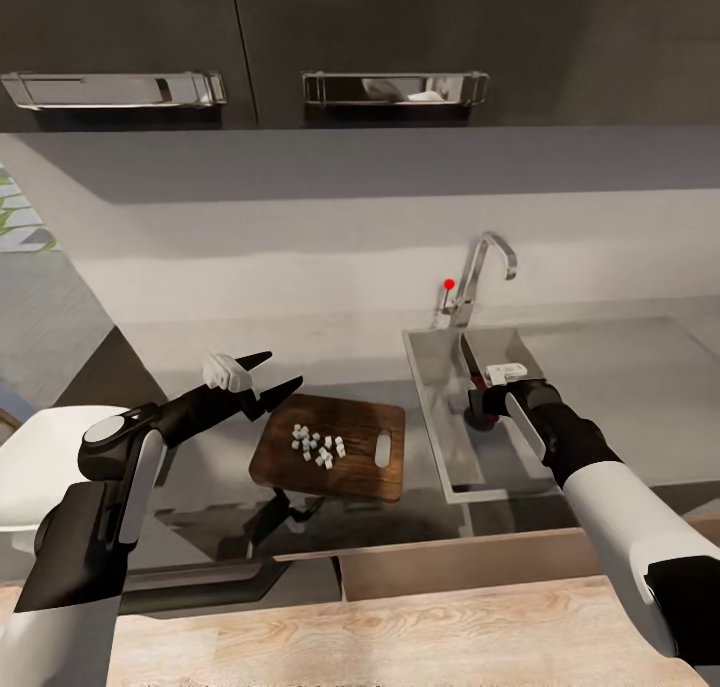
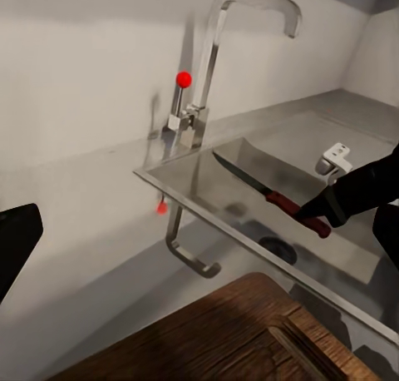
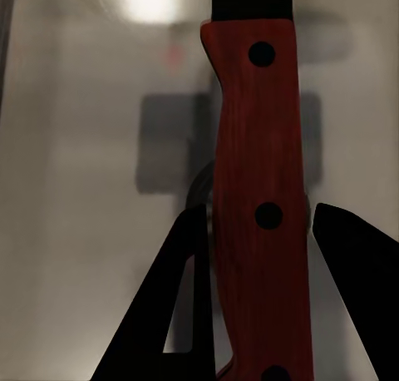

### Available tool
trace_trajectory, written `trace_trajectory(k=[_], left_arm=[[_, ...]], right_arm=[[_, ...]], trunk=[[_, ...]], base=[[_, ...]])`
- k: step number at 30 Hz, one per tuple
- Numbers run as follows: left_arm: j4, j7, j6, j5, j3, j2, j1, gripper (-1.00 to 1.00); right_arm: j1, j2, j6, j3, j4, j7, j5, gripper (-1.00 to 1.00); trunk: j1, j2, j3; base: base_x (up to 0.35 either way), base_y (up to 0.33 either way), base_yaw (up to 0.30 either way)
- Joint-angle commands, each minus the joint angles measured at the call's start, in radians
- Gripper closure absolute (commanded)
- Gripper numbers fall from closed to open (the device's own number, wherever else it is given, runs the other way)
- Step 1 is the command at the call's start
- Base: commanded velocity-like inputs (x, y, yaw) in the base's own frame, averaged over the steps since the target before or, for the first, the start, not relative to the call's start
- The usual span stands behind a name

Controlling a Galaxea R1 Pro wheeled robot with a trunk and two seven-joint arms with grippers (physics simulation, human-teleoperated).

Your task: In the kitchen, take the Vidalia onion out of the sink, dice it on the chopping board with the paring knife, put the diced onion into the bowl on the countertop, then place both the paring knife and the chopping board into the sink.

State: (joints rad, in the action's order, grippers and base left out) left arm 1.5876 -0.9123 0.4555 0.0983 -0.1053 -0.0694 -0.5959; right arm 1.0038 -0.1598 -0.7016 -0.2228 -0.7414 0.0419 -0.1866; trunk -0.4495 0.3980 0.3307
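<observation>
Lying between right fingers (image 3: 179, 314), paring knife (image 3: 259, 206), over sink (image 1: 435, 387)

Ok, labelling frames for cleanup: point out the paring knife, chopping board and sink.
paring knife (image 2: 289, 206): left wrist view, reddish handle.
chopping board (image 1: 365, 432): head view, bare wood by handle slot.
sink (image 1: 432, 397): head view, left inner wall.

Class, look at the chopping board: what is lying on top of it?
Small white onion cubes lie clustered on the chopping board, beside its handle slot. Nothing else rests on it; the countertop beneath it is covered.
</observation>
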Motion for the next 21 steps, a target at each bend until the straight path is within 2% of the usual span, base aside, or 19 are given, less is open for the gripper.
trace_trajectory(k=[1,14,15,18,21], left_arm=[[0.0,-0.002,0.009,0.006,-0.001,0.0,-0.001,-1.0],[0.0,-0.002,0.008,0.006,-0.001,0.0,-0.001,-1.0],[0.0,-0.002,0.008,0.006,-0.001,0.0,-0.001,-1.0],[0.0,-0.001,0.009,0.006,-0.001,-0.001,-0.001,-1.0],[0.0,-0.001,0.009,0.006,-0.002,-0.002,-0.001,-1.0]], right_arm=[[0.001,-0.001,-0.004,-0.004,-0.001,-0.002,-0.006,1.0],[0.001,-0.002,-0.005,-0.004,-0.001,-0.003,-0.004,1.0],[0.001,-0.003,-0.005,0.0,-0.001,-0.004,-0.004,1.0],[0.001,-0.004,-0.007,0.052,-0.001,-0.007,-0.004,1.0],[0.001,-0.004,-0.008,0.074,-0.001,-0.008,-0.004,1.0]], trunk=[[-0.001,0.002,0.003],[-0.001,0.002,0.022],[-0.001,0.002,0.023],[-0.001,0.002,0.026],[-0.001,0.002,0.028]], base=[[0.0,0.0,0.0],[0.0,0.0,0.0],[0.0,0.0,0.0],[0.0,0.0,0.0],[0.0,0.0,0.0]])
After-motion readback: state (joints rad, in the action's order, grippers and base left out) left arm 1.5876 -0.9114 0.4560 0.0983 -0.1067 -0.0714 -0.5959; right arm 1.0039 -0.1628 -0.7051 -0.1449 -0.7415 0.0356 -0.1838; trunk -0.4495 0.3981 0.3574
